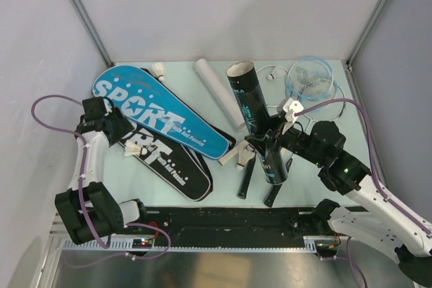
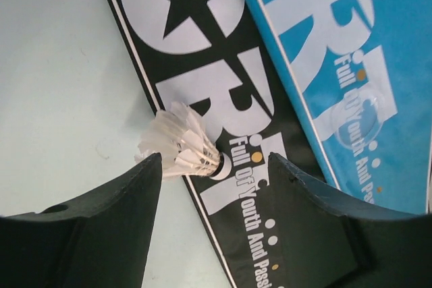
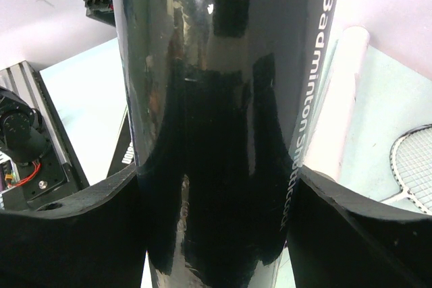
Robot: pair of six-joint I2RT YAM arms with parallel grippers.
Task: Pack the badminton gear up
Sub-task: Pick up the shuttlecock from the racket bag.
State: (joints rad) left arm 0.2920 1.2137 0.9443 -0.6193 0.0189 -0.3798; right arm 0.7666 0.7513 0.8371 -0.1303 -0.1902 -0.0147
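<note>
R gripper (image 3: 214, 175) clamps black tube (image 3: 216, 65); L gripper (image 2: 212, 160) spread over shuttlecock (image 2: 181, 148).

Setting: robot lab test cell. Plain grey panel walls (image 1: 223, 5) on aluminium struts (image 1: 81, 11) enclose a pale table (image 1: 135, 183). Black mounting rail (image 1: 229, 224) runs along the near edge, with purple cabling (image 1: 33, 109) looping at left.

The blue bag (image 1: 158, 109) at left reads "SPORT" and, smaller, "Full Of Youth And Passion". The black bag (image 1: 177, 168) nearer carries that same small line. The black tube (image 3: 216, 133) reads "Badminton Shuttlecock".
</note>
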